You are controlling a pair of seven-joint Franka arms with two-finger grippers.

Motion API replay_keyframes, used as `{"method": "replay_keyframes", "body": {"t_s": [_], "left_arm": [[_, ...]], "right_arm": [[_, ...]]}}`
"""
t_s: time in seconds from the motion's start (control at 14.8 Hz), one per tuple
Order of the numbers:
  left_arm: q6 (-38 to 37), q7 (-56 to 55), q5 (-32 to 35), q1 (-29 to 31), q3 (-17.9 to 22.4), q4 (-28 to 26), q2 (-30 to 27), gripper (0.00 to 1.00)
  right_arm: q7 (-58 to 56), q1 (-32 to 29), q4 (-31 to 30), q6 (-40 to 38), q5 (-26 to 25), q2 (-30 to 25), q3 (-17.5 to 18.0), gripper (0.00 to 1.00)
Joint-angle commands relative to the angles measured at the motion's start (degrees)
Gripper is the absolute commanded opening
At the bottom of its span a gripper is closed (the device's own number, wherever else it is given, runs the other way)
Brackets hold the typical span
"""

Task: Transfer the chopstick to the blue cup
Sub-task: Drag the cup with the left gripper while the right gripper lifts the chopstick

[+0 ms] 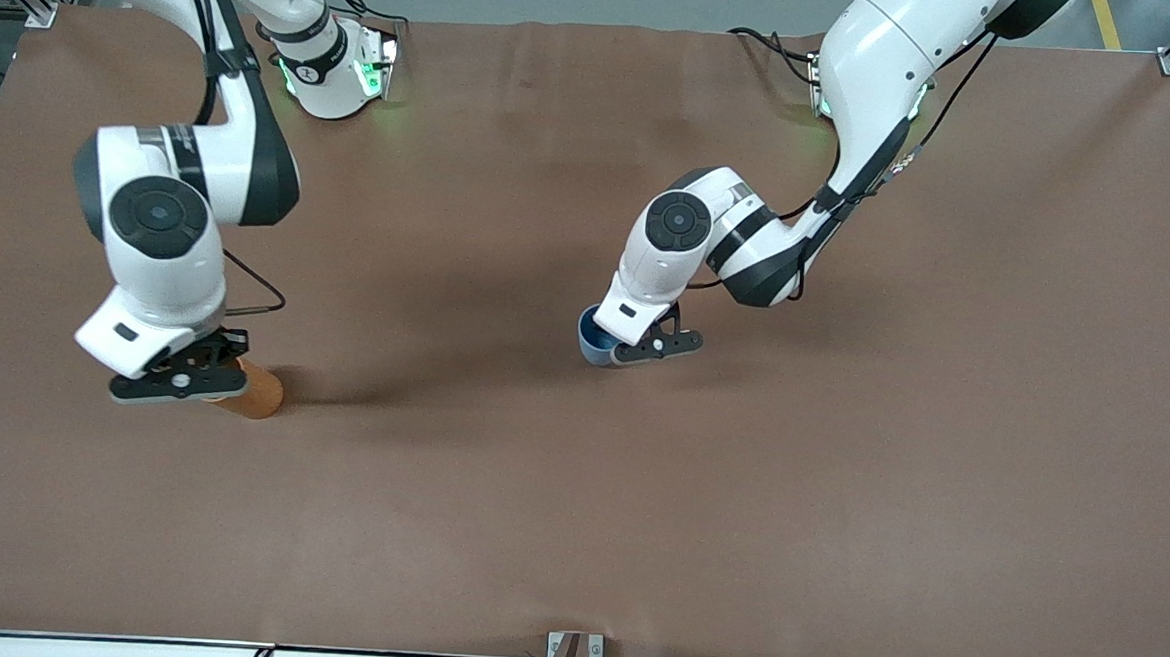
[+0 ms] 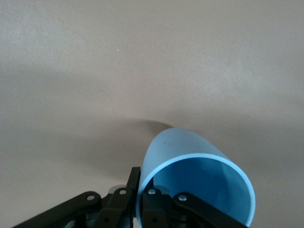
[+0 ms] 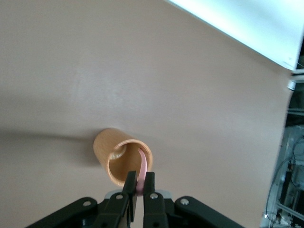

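Observation:
The blue cup (image 1: 594, 346) is near the table's middle, and it also shows in the left wrist view (image 2: 190, 152). My left gripper (image 1: 636, 353) (image 2: 141, 190) is shut on its rim wall, one finger outside and one inside. The orange-brown cup (image 1: 256, 391) (image 3: 107, 142) stands toward the right arm's end. My right gripper (image 1: 192, 380) (image 3: 141, 185) is over it, shut on the top of the pale pink chopstick (image 3: 143, 166). The stick's lower part reaches down into that cup. In the front view the hand hides the stick.
The brown table (image 1: 575, 528) stretches bare around both cups. Its edge nearest the front camera has a metal bracket (image 1: 574, 653) and cables along it. A pale strip beside the table shows in the right wrist view (image 3: 256, 28).

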Motion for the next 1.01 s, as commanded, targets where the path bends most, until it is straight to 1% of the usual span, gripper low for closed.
{"method": "replay_keyframes", "body": {"t_s": [0.0,0.2,0.27,0.34,0.4,0.47,0.67,0.74,0.88,0.94], "left_arm": [[0.42,-1.02,3.5,-0.59,0.87,2.18,2.09,0.04],[0.59,-1.98,3.78,-0.77,0.87,2.36,2.62,0.06],[0.94,-1.99,3.86,-0.77,0.87,2.36,2.63,0.1],[1.03,-1.99,3.87,-0.68,0.87,2.36,2.63,0.38],[1.03,-1.81,4.21,-0.5,0.87,2.36,2.54,0.81],[1.03,-1.81,4.74,-0.15,0.87,2.45,1.93,1.0],[-0.98,-1.63,4.66,1.6,0.78,2.36,-2.54,1.0],[-2.64,-1.37,4.74,2.74,0.69,2.36,-5.08,1.0],[-6.59,0.9,4.66,6.95,0.17,2.19,-10.62,1.0],[-8.61,3.26,3.96,8.54,-0.01,2.27,-12.73,1.0]], "right_arm": [[0.0,-0.66,1.04,-4.91,5.69,-5.03,0.05,0.02],[0.0,-4.96,0.86,-6.59,12.12,-9.43,-0.13,0.02],[0.0,-6.8,0.86,-6.77,14.49,-10.49,-0.13,0.02],[-0.08,-8.82,0.86,-7.29,18.51,-11.71,-0.13,0.02],[-0.26,-10.23,0.77,-7.99,21.69,-12.86,-0.22,0.02],[-1.13,-11.2,0.69,-9.05,23.02,-13.91,-0.22,0.02],[-2.9,-14.54,0.25,-9.84,23.39,-16.29,-0.13,0.02],[-2.9,-15.16,0.33,-10.54,23.39,-16.65,-0.22,0.02],[-2.64,-15.08,0.42,-10.99,23.48,-17.18,-0.05,0.03],[-2.46,-14.56,0.77,-11.16,24.52,-17.18,0.39,0.02]]}}
